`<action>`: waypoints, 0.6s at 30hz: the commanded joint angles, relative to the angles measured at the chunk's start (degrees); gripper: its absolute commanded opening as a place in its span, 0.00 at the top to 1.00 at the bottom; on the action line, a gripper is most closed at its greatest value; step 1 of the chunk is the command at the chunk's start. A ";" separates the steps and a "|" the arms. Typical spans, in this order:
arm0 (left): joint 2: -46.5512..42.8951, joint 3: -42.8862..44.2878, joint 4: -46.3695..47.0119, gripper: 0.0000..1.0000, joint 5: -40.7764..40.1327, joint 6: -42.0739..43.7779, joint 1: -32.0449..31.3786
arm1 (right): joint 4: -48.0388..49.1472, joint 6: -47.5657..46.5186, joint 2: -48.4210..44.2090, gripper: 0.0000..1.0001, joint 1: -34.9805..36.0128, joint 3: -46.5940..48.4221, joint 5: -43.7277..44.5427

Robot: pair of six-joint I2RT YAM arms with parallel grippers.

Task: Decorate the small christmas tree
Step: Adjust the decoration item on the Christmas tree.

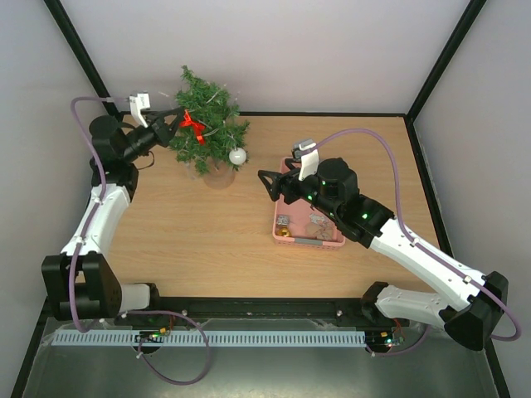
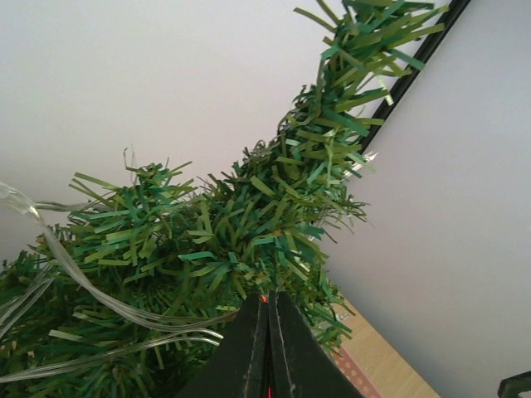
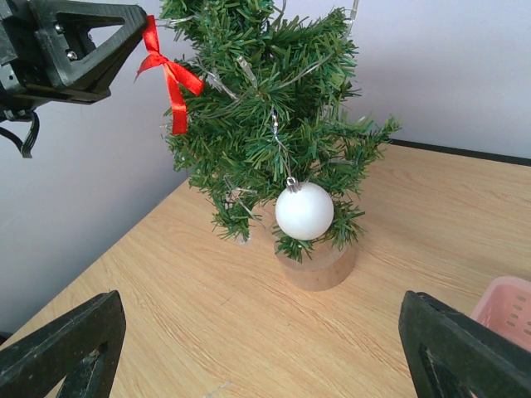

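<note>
The small christmas tree stands at the back left of the table on a round base; it fills the left wrist view and shows in the right wrist view. A white ball hangs on its lower right side. My left gripper is shut on a red ribbon bow against the tree's upper left branches; a red sliver shows between its closed fingers. The bow hangs from its tips. My right gripper is open and empty, facing the tree.
A pink basket with several small ornaments sits right of centre under my right arm; its corner shows in the right wrist view. Clear light strands run through the branches. Walls and a black frame close in behind the tree.
</note>
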 commanded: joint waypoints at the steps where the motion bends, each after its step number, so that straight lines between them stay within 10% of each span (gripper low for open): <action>1: 0.63 -0.46 1.89 0.97 -0.91 3.25 0.45 | 1.10 -0.51 -0.75 0.12 -0.27 0.13 0.77; 18: 3.24 -0.33 1.44 0.98 -3.09 6.81 0.01 | 0.69 -0.47 -0.46 0.12 -0.23 0.87 0.29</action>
